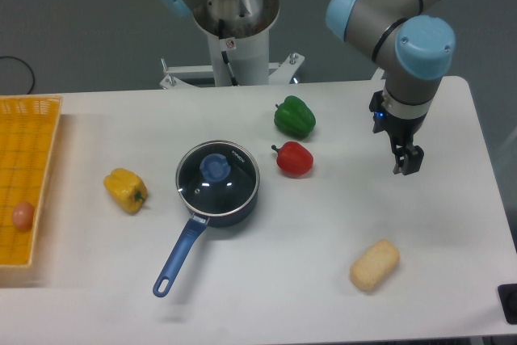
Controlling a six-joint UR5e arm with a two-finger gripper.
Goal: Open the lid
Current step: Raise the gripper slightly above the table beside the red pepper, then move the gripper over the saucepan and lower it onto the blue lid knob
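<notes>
Right now we see the round clear glass lid (pixel 218 181) with its thin metal rim and blue centre knob (pixel 214 167) seated flat on the dark blue long-handled saucepan (pixel 188 235), near the middle of the white tabletop (pixel 283 280). Our black two-finger pincer (pixel 407 166) hangs well apart from it, off toward the far right side of the tabletop, pointing downward and grasping nothing. The fingers are wide open.

So the step in hand, as we judge it, is the approach: the lid is not yet touched. To do it well, we should carry the pincer across above the red bell pepper (pixel 294 158), which sits just beside the pan's rim, and keep clear of the green bell pepper (pixel 294 116) behind it. We want the fingers spread enough to straddle the knob, centred over it, then lowered straight down so the glass is not struck. Once closed on the knob, a vertical lift should free the lid without dragging the pan. The yellow bell pepper (pixel 125 190), the pale bread roll (pixel 375 265) and the yellow basket (pixel 28 127) holding an egg (pixel 23 215) lie out of the path.
</notes>
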